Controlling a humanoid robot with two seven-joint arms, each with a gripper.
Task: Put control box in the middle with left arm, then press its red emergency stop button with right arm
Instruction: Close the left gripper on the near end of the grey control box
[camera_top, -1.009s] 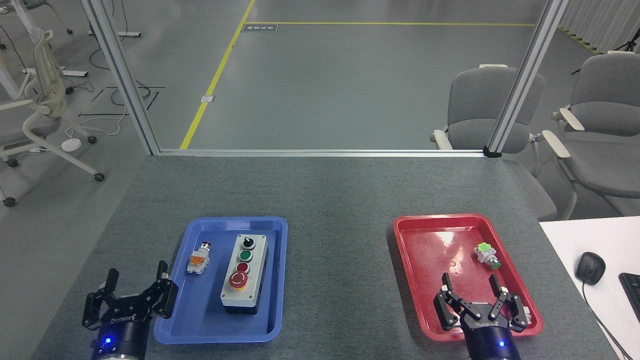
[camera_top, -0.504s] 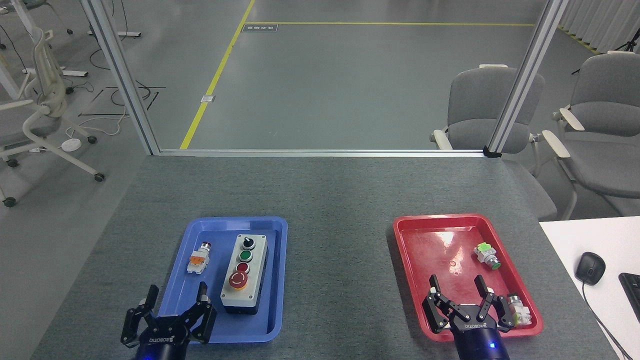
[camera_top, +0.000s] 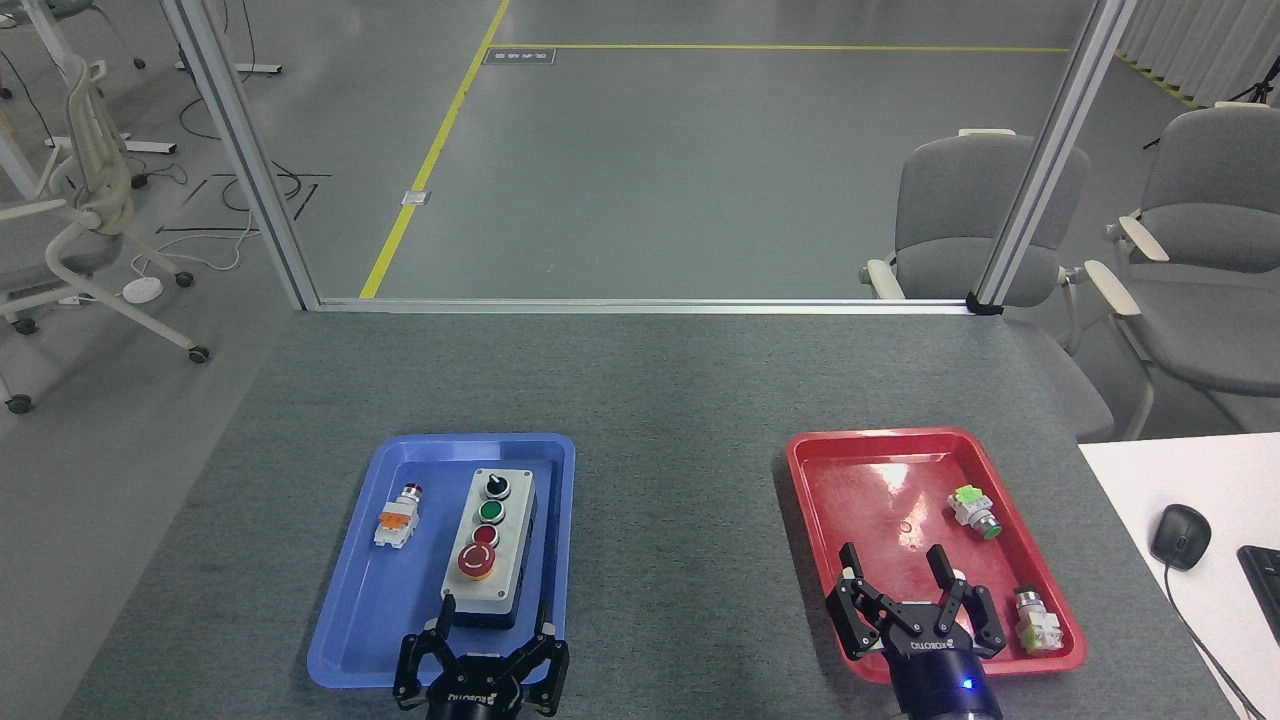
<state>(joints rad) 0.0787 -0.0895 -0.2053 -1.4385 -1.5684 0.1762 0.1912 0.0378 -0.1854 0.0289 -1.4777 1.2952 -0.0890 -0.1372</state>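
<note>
White lettering runs across both my wrists; on the right it seems to read ROBOTIQ, on the left it is upside down and too small for me to be sure. White arrow marks curve on the red emergency stop button (camera_top: 477, 562); I can read no other writing.

The control box (camera_top: 488, 546) lies in the blue tray (camera_top: 352, 640), on the tray's right side. Its long axis runs from near me to far, tilted slightly right at the far end. Along its top, from far to near, sit a black knob (camera_top: 494, 486), a green button (camera_top: 491, 512), a small red button (camera_top: 486, 535) and the red emergency stop button at the end nearest me.

Beside the box, to its left in the same tray and apart from it, lies a small orange-and-white switch (camera_top: 396, 520).

The red tray (camera_top: 815, 560) holds two loose switches: one with a green cap (camera_top: 973, 510) toward its far right, another (camera_top: 1036, 620) near its right near corner.

The bare tabletop (camera_top: 680, 520) between the trays holds nothing.

My left fingers (camera_top: 495, 616) are spread apart, grasping nothing, hovering at the near end of the control box, one to each side. My right fingers (camera_top: 893, 565) are also spread and hold nothing, over the near part of the red tray.
</note>
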